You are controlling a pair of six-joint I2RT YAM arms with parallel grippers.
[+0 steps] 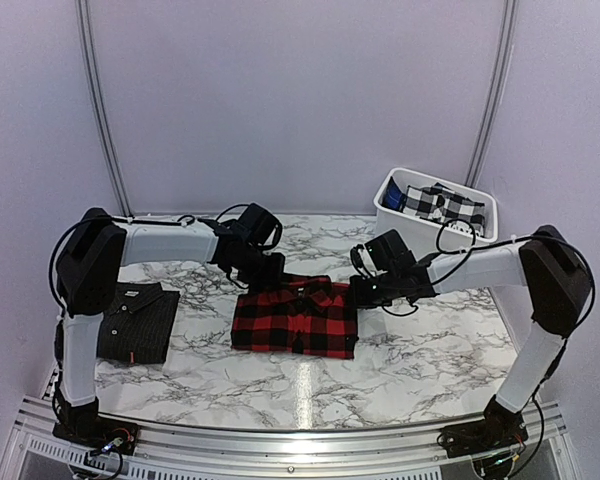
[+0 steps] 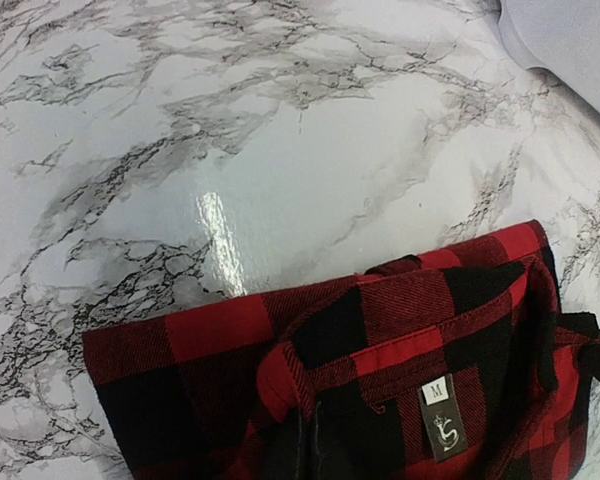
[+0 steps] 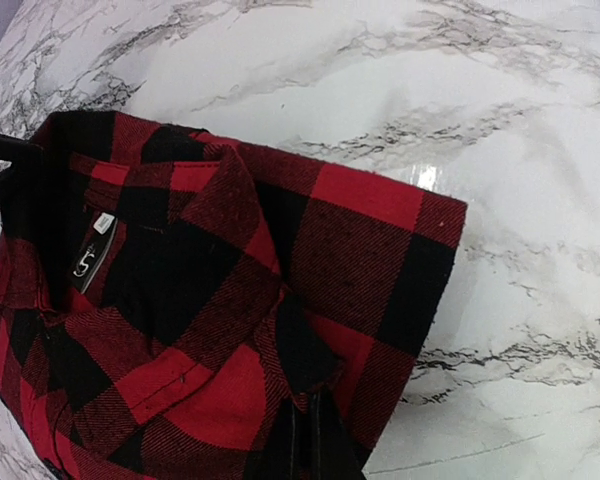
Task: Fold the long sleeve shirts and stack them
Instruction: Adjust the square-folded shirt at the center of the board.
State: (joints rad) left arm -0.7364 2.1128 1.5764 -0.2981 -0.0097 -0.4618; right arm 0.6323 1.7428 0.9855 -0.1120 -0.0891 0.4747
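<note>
The red-and-black check long sleeve shirt (image 1: 295,318) lies folded at the table's middle, collar toward the back. My left gripper (image 1: 264,274) sits at its back left corner and my right gripper (image 1: 368,290) at its back right corner. In the left wrist view the shirt (image 2: 210,330) fills the lower half, and my left gripper (image 2: 306,454) is shut on a fold of collar fabric. In the right wrist view my right gripper (image 3: 303,431) is shut on a collar point of the shirt (image 3: 360,250). The black pinstriped long sleeve shirt (image 1: 135,320) lies folded at the left.
A white bin (image 1: 392,205) holding black-and-white check cloth (image 1: 442,205) stands at the back right. The marble table (image 1: 430,350) ends at a metal rail along the near edge. Pale walls close in the back and both sides.
</note>
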